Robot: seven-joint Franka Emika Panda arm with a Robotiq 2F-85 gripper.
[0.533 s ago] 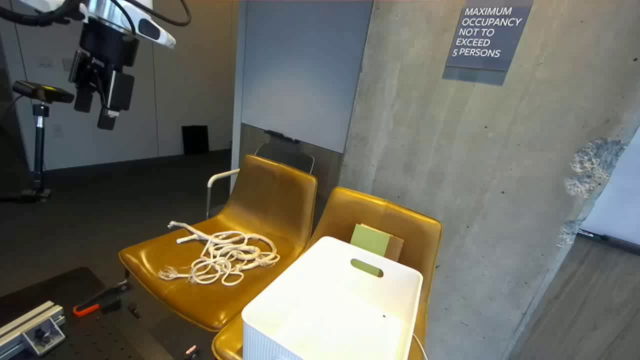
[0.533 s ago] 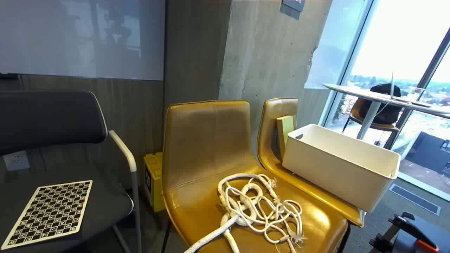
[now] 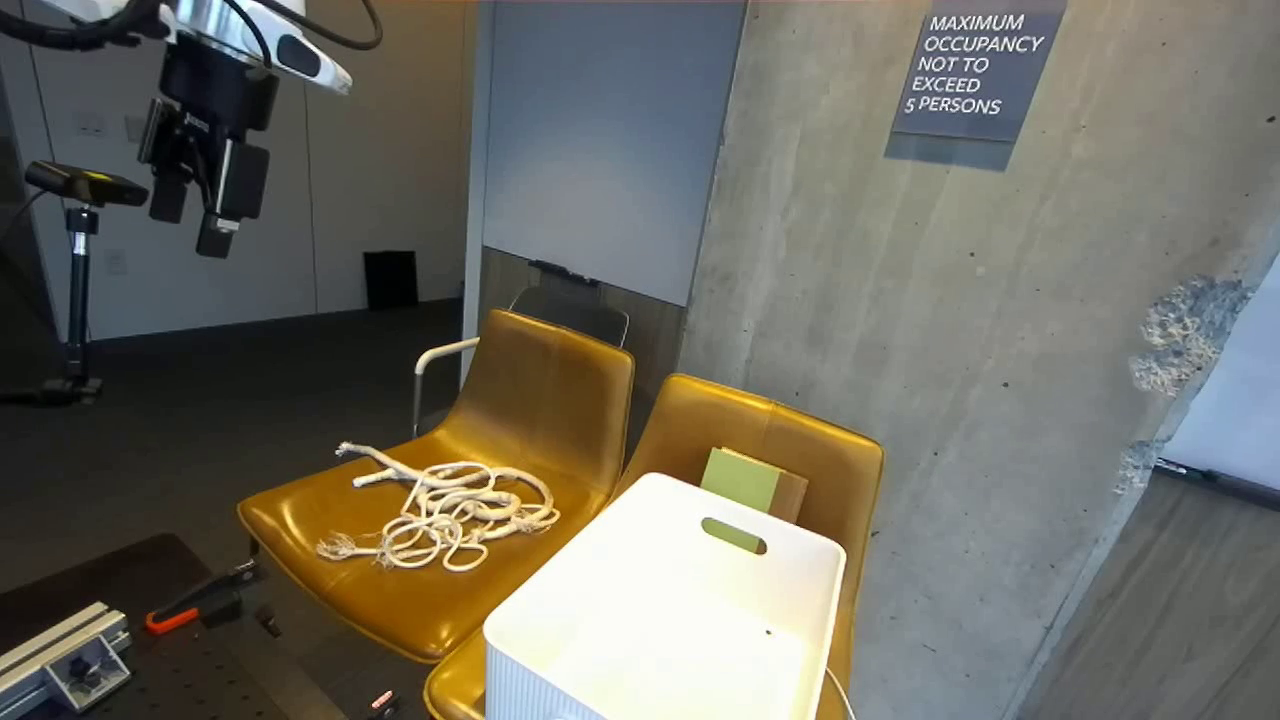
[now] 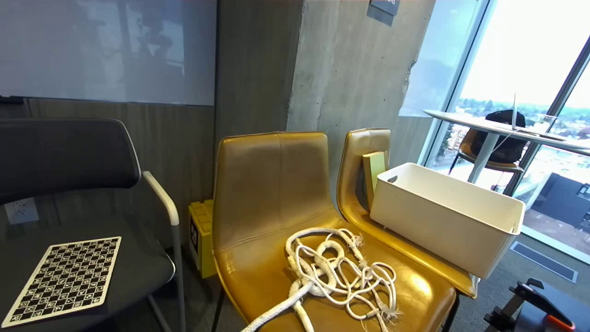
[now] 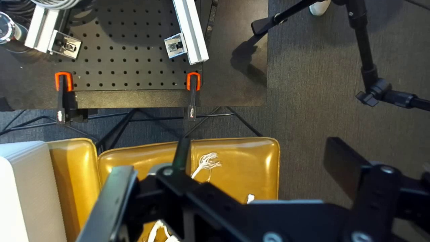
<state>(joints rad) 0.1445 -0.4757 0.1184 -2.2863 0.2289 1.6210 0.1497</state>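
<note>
Barely higher: hand (image 3: pixel 190 224), spread | rope (image 4: pixel 331 276): unmoved on chair (image 4: pixel 272 184)

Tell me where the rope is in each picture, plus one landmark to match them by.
In an exterior view: the rope lies left of centre, on a yellow-brown chair.
In an exterior view: the rope sits just right of centre, reaching the bottom edge.
Wrist view: only pieces of the rope show, in the lower half.
Shared landmark: the white bin, right of the rope in both exterior views, lower left in the wrist view.
</note>
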